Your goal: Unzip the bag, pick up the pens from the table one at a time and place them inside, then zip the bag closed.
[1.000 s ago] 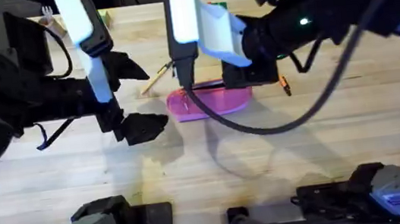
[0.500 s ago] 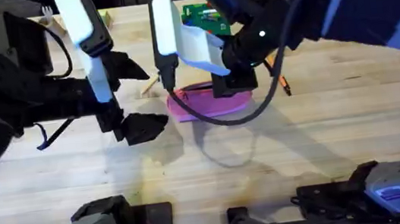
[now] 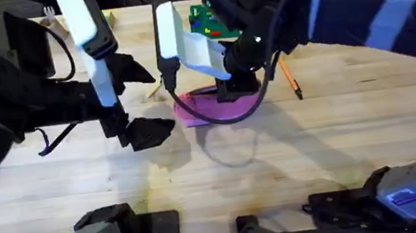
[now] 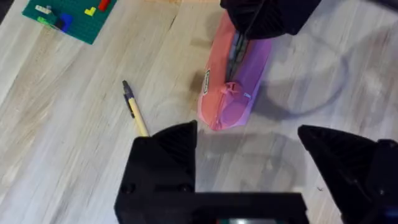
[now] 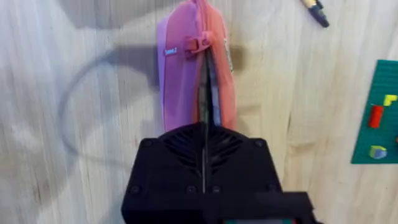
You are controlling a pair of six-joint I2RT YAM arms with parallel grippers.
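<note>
On the left of the light-wood plank desk (image 3: 81, 188), the left gripper (image 3: 136, 101) hovers with its black fingers spread wide, holding nothing. Just right of it lies the tan pen with a black end (image 4: 135, 109), beside the pink soft fabric pencil pouch (image 3: 219, 107). The right gripper (image 3: 229, 92) sits over the pouch's top zipper, fingers pressed together along the zipper line; whether they pinch the pull cannot be told. The pouch looks light and floppy, so it likely needs pinning at one end. Farther right lies the slim orange pen with a dark tip (image 3: 290, 80).
</note>
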